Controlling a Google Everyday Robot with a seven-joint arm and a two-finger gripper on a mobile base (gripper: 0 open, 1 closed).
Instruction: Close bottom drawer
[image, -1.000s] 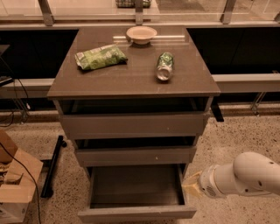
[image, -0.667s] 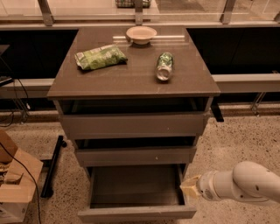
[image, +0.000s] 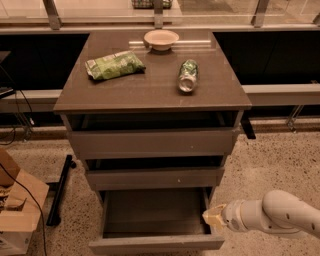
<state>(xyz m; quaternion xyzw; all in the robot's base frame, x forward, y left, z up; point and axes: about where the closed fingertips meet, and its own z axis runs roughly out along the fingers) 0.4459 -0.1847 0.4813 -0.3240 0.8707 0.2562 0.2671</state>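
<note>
The bottom drawer (image: 155, 243) of the grey-brown cabinet is pulled far out, its plain grey tray interior bare. Its slim front panel runs along the lower edge of the camera view. My gripper (image: 213, 217) reaches in from the right on a white arm and sits at the drawer's right side wall, just behind the front panel. The pale fingertips touch or nearly touch that wall.
The middle drawer (image: 152, 177) and top drawer (image: 150, 143) stand slightly open above. On the cabinet top (image: 150, 95) lie a green chip bag (image: 115, 65), a tipped green can (image: 188, 75) and a white bowl (image: 161, 39). A cardboard box (image: 17, 210) and a black bar (image: 60, 190) are on the floor at left.
My arm has moved lower and a little to the left, bringing the gripper down beside the bottom drawer's right front corner. The drawer stays open the same amount.
</note>
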